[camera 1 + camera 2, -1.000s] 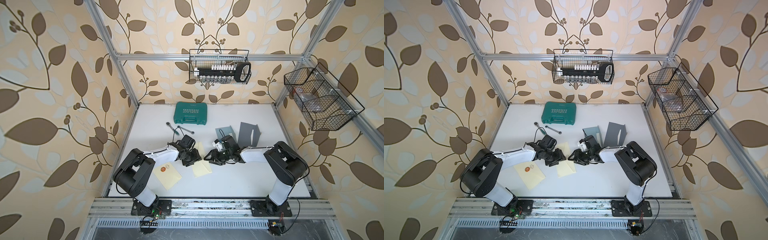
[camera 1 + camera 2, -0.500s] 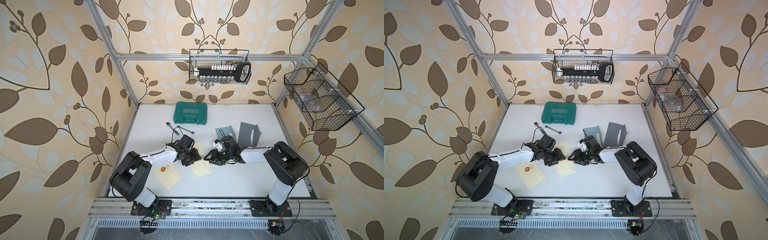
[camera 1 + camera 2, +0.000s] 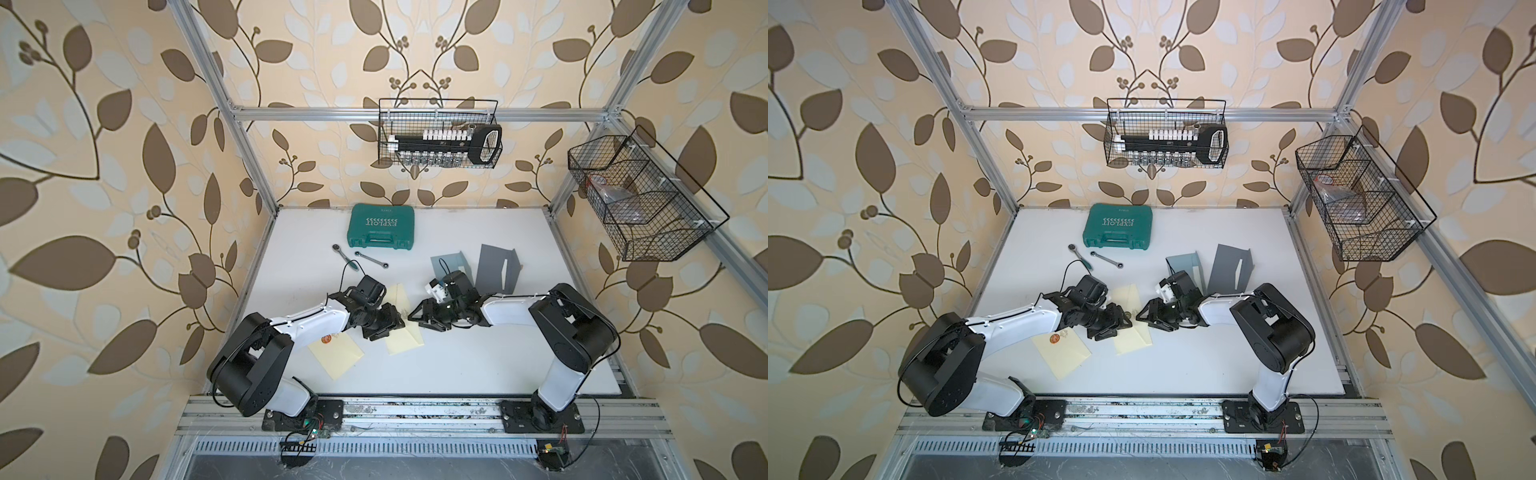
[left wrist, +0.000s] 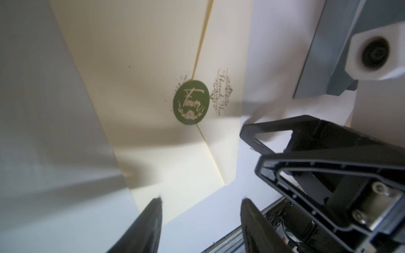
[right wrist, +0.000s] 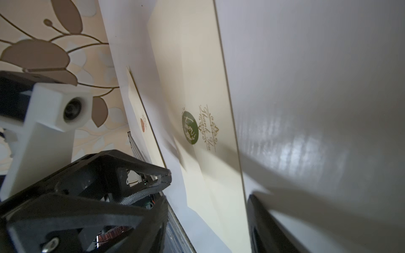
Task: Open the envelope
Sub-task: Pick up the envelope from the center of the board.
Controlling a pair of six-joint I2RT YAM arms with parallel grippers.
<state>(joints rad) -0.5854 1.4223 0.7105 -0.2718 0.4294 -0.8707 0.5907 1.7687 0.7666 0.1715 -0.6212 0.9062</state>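
Observation:
The envelope (image 3: 405, 345) is cream paper, flat on the white table between my two grippers, and shows in both top views (image 3: 1133, 340). A round green seal (image 4: 190, 102) holds its flap shut, next to gold "Thank You" print. My left gripper (image 4: 200, 202) hovers low over one end, open, with nothing between its fingers. My right gripper (image 5: 208, 199) faces it from the opposite side, open and empty over the envelope's edge. In a top view the left gripper (image 3: 390, 326) and right gripper (image 3: 419, 318) nearly meet tip to tip.
A second cream envelope (image 3: 334, 353) with a red seal lies nearer the front left. Behind are a green tool case (image 3: 382, 232), two wrenches (image 3: 372, 259) and grey metal stands (image 3: 496, 268). Wire baskets (image 3: 438, 133) hang on the walls.
The left arm's elbow has sunk a little toward the front edge. Both grippers stay over the envelope, almost unmoved and still open.

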